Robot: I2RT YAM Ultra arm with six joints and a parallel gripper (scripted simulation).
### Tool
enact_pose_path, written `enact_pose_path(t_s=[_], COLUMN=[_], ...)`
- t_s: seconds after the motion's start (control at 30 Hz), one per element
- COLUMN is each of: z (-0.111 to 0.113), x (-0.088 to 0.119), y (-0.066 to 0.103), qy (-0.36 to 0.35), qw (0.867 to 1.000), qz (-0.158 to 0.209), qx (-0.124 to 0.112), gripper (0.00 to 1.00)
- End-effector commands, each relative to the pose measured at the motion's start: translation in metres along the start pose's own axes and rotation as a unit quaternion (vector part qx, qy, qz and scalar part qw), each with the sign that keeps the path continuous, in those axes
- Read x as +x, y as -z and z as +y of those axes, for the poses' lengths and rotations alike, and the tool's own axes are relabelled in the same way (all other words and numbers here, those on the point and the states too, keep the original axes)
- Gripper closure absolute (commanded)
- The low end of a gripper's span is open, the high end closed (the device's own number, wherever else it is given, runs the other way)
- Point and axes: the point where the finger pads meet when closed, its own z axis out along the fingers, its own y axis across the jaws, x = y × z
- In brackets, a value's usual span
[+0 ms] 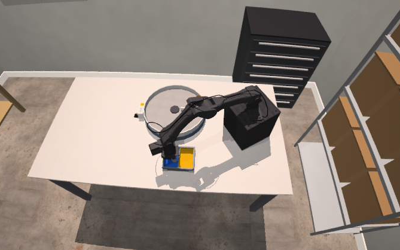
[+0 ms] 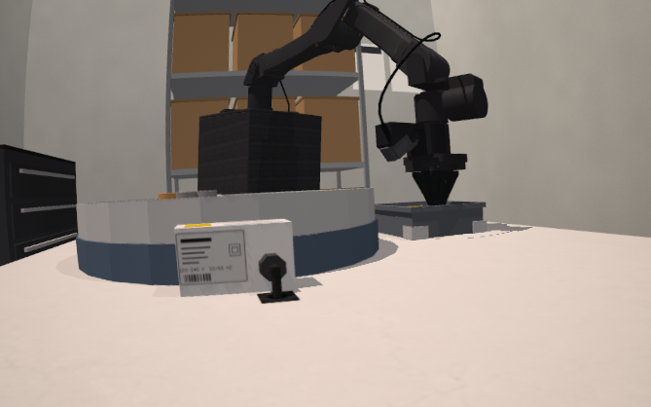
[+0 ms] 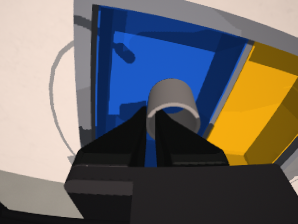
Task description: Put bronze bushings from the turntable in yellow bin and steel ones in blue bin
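Observation:
My gripper (image 2: 437, 203) (image 3: 150, 113) is shut on the wall of a grey steel bushing (image 3: 171, 92), with one finger inside its bore. It holds the bushing over the blue bin (image 1: 167, 164) (image 3: 160, 60). In the exterior view the fingertips are at the height of the bin's rim. The yellow bin (image 1: 186, 157) (image 3: 265, 112) adjoins the blue one. The turntable (image 1: 161, 105) (image 2: 130, 222) stands behind the bins. On its far side are a bronze bushing (image 1: 198, 95) (image 2: 166, 195) and two grey steel ones, one (image 2: 186, 194) beside the other (image 2: 207, 193). The arm hides part of the turntable in the top view.
A white power box (image 1: 140, 109) (image 2: 267, 232) with a black knob stands against the turntable's left side. The arm's black pedestal (image 1: 241, 130) (image 2: 224, 156) stands to the right of the turntable in the top view. The arm reaches over the turntable. A dark hub (image 1: 174, 109) is at the turntable's centre.

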Motion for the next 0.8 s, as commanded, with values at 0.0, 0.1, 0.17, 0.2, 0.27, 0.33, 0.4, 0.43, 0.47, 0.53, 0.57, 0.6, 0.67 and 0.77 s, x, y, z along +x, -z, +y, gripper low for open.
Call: enact_pose_path(t_s=[0.0, 0.1, 0.17, 0.2, 0.27, 0.33, 0.4, 0.43, 0.47, 0.53, 0.57, 0.6, 0.67, 0.77], z=[0.0052, 0.0084, 0.0079, 0.0078, 0.0078, 0.0078, 0.0078, 0.0078, 0.0078, 0.0078, 0.0078, 0.0078, 0.0078, 0.0078], x=[0.0038, 0.0047, 0.0046, 0.0045, 0.0045, 0.0045, 0.0045, 0.0045, 0.0045, 0.0045, 0.0045, 0.0045, 0.0045, 0.0045], y=[0.0048, 0.0088, 0.008, 0.0078, 0.0078, 0.0078, 0.0078, 0.0078, 0.0078, 0.0078, 0.0078, 0.0078, 0.0078, 0.0078], qy=[0.001, 0.001, 0.001, 0.001, 0.001, 0.001, 0.001, 0.001, 0.001, 0.001, 0.001, 0.001, 0.001, 0.001], qw=[1.0, 1.0, 1.0, 1.0, 1.0, 1.0, 1.0, 1.0, 1.0, 1.0, 1.0, 1.0, 1.0, 1.0], qz=[-0.002, 0.0, -0.001, -0.001, -0.001, -0.001, -0.001, -0.001, -0.001, -0.001, -0.001, -0.001, -0.001, -0.001], qx=[-0.005, -0.01, -0.009, -0.009, -0.009, -0.009, -0.009, -0.009, -0.009, -0.009, -0.009, -0.009, -0.009, -0.009], gripper=[1.0, 1.0, 1.0, 1.0, 1.0, 1.0, 1.0, 1.0, 1.0, 1.0, 1.0, 1.0, 1.0, 1.0])
